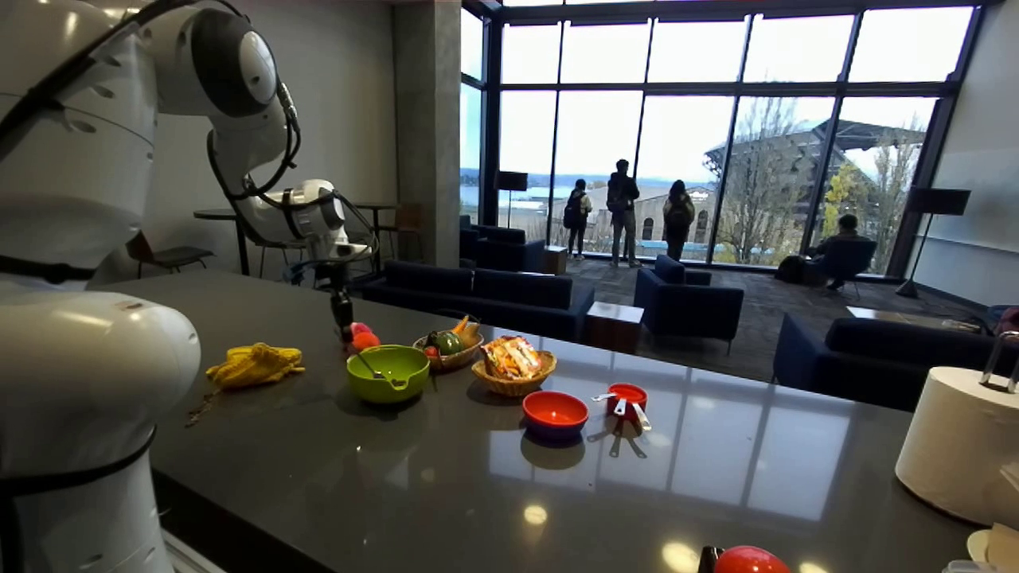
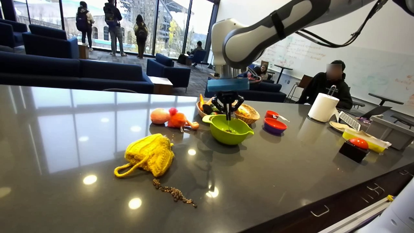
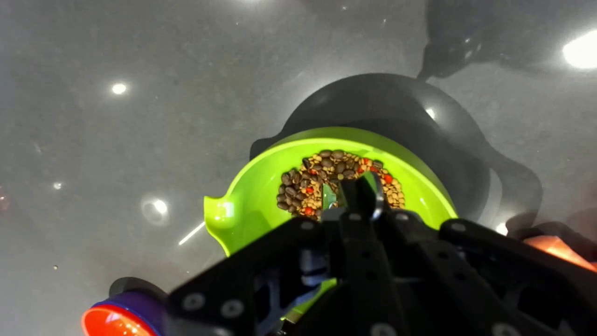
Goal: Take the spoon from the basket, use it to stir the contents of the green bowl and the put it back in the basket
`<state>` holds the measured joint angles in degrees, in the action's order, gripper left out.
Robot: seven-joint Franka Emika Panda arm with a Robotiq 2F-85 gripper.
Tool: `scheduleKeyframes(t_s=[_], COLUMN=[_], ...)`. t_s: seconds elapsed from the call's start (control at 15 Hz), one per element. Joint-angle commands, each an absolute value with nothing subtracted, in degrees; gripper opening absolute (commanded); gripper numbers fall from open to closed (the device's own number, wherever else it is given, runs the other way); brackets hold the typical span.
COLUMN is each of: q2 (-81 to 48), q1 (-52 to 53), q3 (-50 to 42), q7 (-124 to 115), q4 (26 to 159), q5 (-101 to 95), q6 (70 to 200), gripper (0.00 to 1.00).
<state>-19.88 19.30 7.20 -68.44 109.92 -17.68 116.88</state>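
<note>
Nearest the lens, the gripper (image 3: 358,198) spreads dark and blurred across the lower half of the wrist view, its tips over the green bowl (image 3: 261,193). The fingers are drawn together and pinch a spoon (image 2: 229,125), whose thin stem runs down into that bowl in both exterior views. Around the tips lie dark beans (image 3: 291,191), tan grains (image 3: 395,198) and red pieces (image 3: 388,178), partly hidden behind the fingers. At the lower left corner of the wrist view shows a purple-sided red bowl (image 3: 119,322). In an exterior view, near the middle of the frame, a vegetable basket (image 1: 458,364) is just right of the green bowl, then comes a packet basket (image 1: 513,387), both woven; which of the two the task means, I cannot tell. Farther right sits a red measuring cup (image 1: 626,394) with silver handles. In an exterior view, a yellow knitted cloth (image 2: 150,153) lies left of centre, a trail of seeds (image 2: 174,193) running from just beside it toward the lower edge. A paper towel roll (image 2: 324,107) stands at the upper right, and a red dome (image 2: 359,143) tops a black box (image 2: 352,152) below it
</note>
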Motion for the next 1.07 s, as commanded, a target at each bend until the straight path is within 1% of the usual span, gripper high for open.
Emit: scheduleKeyframes(t_s=[0.0, 0.67, 1.0], q2=[-20.32, -12.15, -8.57], q1=[19.64, 17.66, 15.53], q3=[6.54, 4.49, 3.54], q7=[-67.87, -70.51, -77.08], q4=[107.79, 110.0, 111.58], q5=[-19.4, -22.65, -25.62], q6=[116.66, 116.7, 118.6], gripper=[0.01, 0.01, 0.01])
